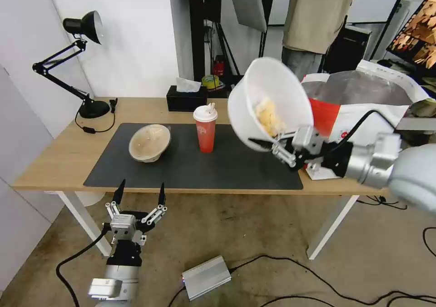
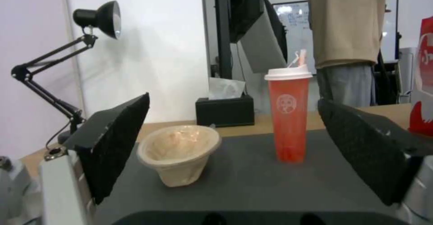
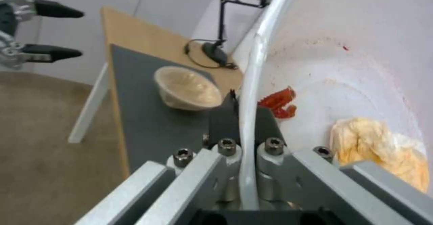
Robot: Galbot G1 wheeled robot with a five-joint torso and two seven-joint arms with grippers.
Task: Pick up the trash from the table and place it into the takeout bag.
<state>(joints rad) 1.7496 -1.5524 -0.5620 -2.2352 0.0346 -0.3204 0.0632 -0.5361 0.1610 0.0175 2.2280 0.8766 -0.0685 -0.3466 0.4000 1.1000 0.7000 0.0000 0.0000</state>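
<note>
My right gripper (image 1: 268, 144) is shut on the rim of the white round bowl (image 1: 268, 101), held tilted in the air above the mat's right end, with yellowish scraps (image 3: 383, 150) inside. The wrist view shows the rim pinched between its fingers (image 3: 224, 118). The takeout bag (image 1: 363, 102) lies open on the table's right end, just behind and right of the bowl. The red drink cup (image 1: 205, 129) stands mid-mat, and the beige bowl (image 1: 149, 142) sits left of it. My left gripper (image 1: 140, 197) is open, in front of the table's front edge, with nothing between its fingers.
A black tissue box (image 1: 186, 99) stands at the back of the light-wood table (image 1: 59, 152), a black desk lamp (image 1: 86, 61) at its left end. A person (image 1: 318, 21) stands behind the bag. Cables and a silver box (image 1: 206, 277) lie on the floor.
</note>
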